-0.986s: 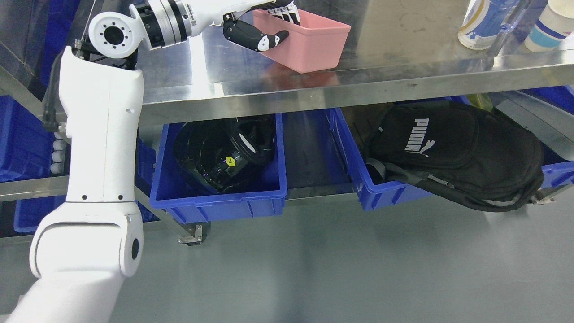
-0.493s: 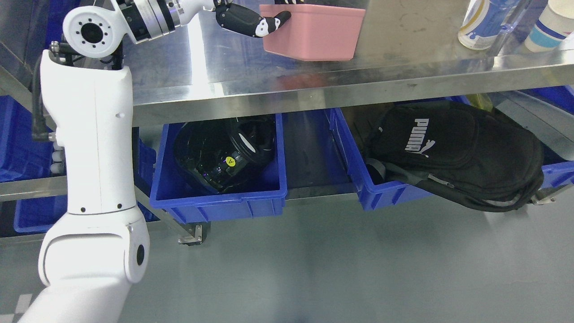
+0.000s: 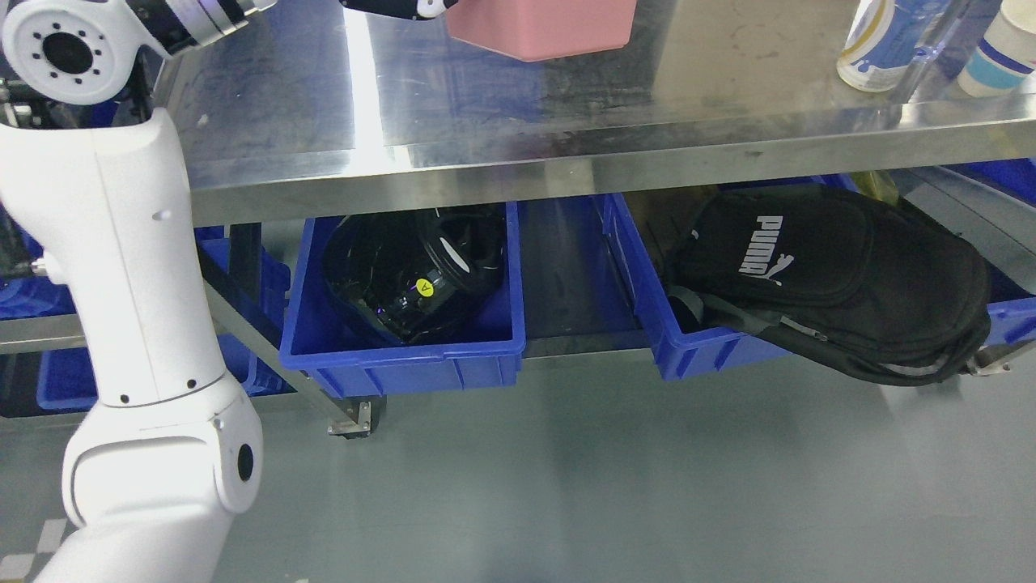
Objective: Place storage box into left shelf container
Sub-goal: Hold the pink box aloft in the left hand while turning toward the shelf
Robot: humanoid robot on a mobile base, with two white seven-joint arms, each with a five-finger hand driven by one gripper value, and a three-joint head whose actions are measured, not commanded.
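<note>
While the left arm rises along the picture's left edge, here is what we see:

Left hand (image 3: pixel 396 6): only a dark thumb with a white patch shows at the top edge, touching the left side of the box — we cannot tell how the rest of the fingers stand.
Storage box (image 3: pixel 541 28): pink, at the very top of the frame, its upper part cut off; we see its underside above the tabletop, though we cannot tell whether it touches the steel.
Tabletop (image 3: pixel 502 105): bare stainless steel, its front lip running across the whole view.
Left shelf container (image 3: pixel 405 368): a blue bin under the tabletop, left of the middle — a black helmet (image 3: pixel 413 275) with a small yellow sticker lies inside it.
Right bin (image 3: pixel 696 356): blue too, well apart from the left one; a black backpack (image 3: pixel 834 283) with white lettering bulges out over its front wall.
Upper right corner: a bottle (image 3: pixel 878 40) and a paper cup (image 3: pixel 999 48) stand on the tabletop, near each other.
Floor (image 3: pixel 607 486): grey and smooth.
</note>
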